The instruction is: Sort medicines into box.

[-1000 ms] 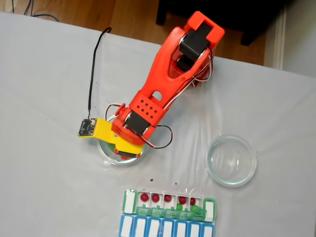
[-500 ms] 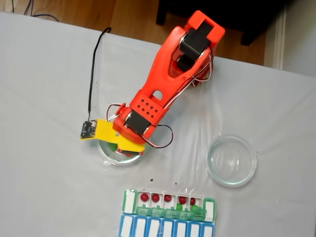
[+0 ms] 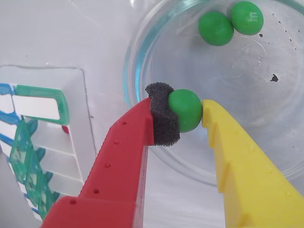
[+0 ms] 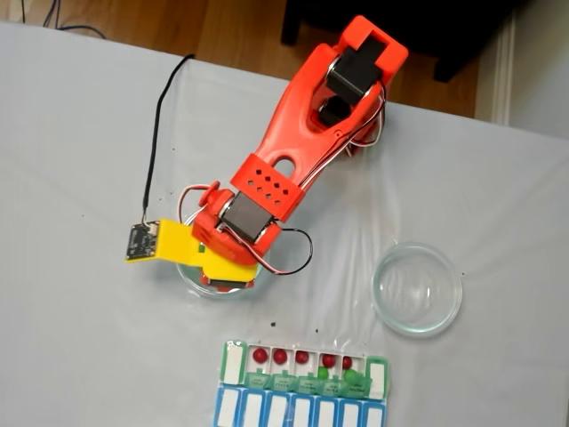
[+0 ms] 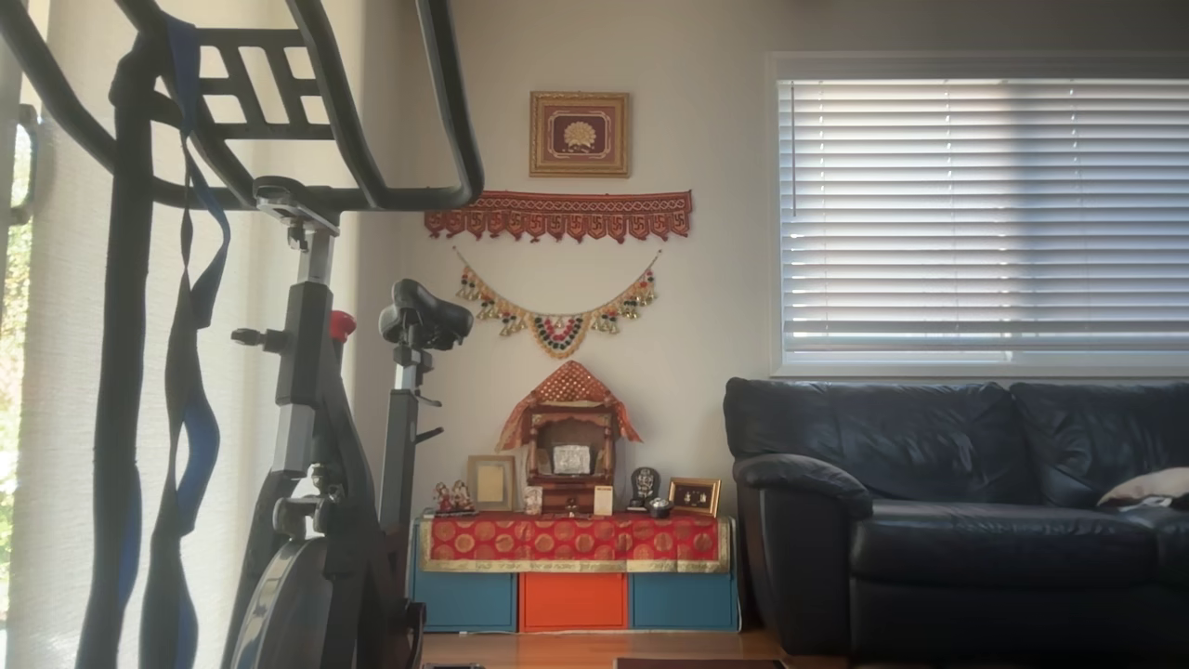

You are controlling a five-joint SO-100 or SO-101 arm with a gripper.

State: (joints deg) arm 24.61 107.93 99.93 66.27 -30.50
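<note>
Claw (image 3: pixel 190 111) clamps one green medicine (image 3: pixel 185 110) between foam pad and yellow finger, inside glass dish (image 3: pixel 142 61), ready for box (image 4: pixel 302 366) at 5 o'clock.

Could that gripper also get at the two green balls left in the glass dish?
Probably yes, but not right now: the gripper is already shut on a green ball. The two green balls lie uncovered in the same open glass dish, close ahead of the fingertips.

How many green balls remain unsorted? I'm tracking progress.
3 in the wrist view: one glossy green ball pinched in the end effector, two green balls touching on the round clear glass dish floor. The fingers may hide more.
</note>
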